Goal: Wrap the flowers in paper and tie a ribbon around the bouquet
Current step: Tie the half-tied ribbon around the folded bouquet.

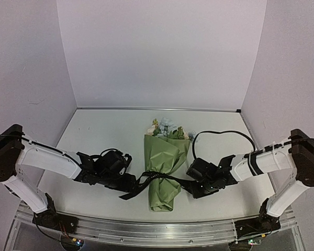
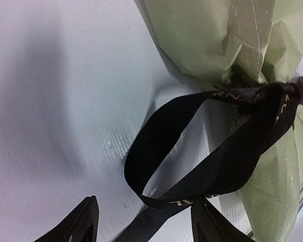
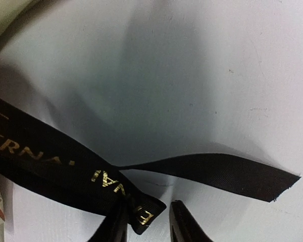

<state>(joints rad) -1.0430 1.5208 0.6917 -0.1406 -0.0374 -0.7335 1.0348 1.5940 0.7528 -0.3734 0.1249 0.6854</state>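
Observation:
The bouquet (image 1: pixel 165 162) lies in the middle of the table, a cone of olive-green paper (image 2: pixel 207 40) with the flowers (image 1: pixel 166 128) at its far, wide end. The black ribbon (image 1: pixel 159 177) with gold lettering is knotted round the cone's narrow part. My left gripper (image 2: pixel 149 222) stands partly open just left of the cone, and a loop of ribbon (image 2: pixel 217 166) and a loose tail run between its fingers. My right gripper (image 3: pixel 149 224) sits right of the cone, jaws narrowly apart. A folded ribbon end (image 3: pixel 141 212) rests against its left finger (image 3: pixel 113 227), and another tail (image 3: pixel 232 174) lies beyond.
A round black cable (image 1: pixel 220 133) loops over the table at the back right. A metal rail (image 1: pixel 157 230) runs along the near edge between the arm bases. White walls close in the table on three sides.

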